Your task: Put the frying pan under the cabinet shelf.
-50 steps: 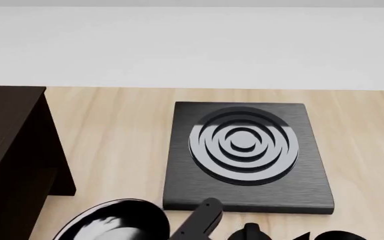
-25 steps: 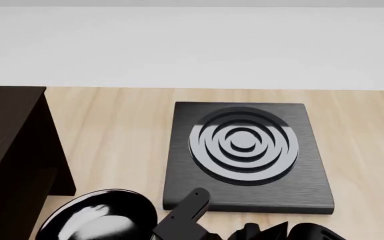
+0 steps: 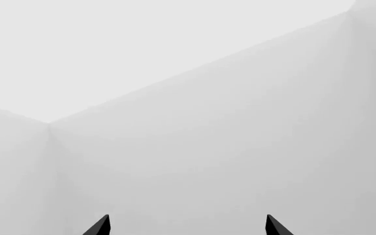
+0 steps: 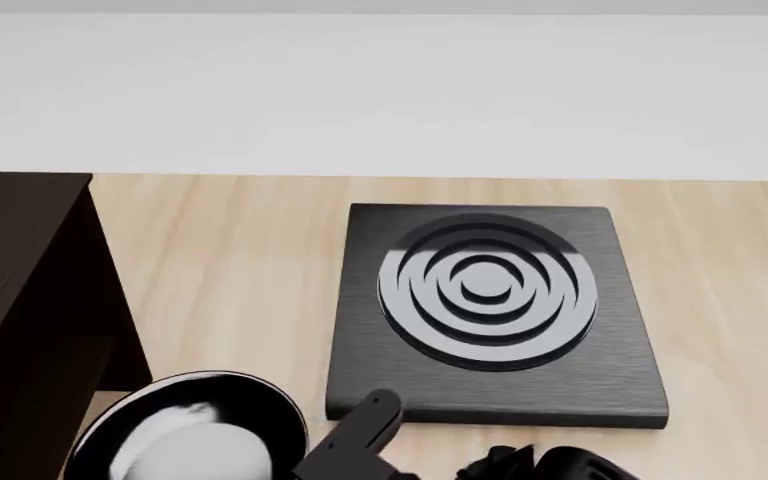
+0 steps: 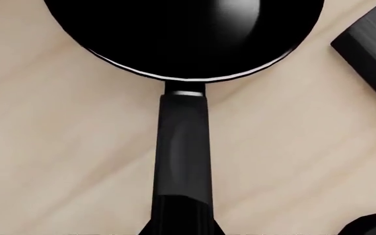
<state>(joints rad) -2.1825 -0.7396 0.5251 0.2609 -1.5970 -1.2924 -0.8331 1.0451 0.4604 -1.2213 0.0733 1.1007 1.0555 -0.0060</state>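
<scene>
Frying pan (image 4: 184, 430) sits at the desk's (image 4: 237, 260) near edge, just right of the cabinet shelf (image 4: 17, 300). Right pincer is closed on the pan's handle, which runs toward its camera. Left pincer (image 3: 186, 226) stands wide, empty. Advice: keep the pan level and low, sliding leftward under the shelf. Since earlier, the pan has shifted left, clear of the stove plate (image 4: 491, 310).
</scene>
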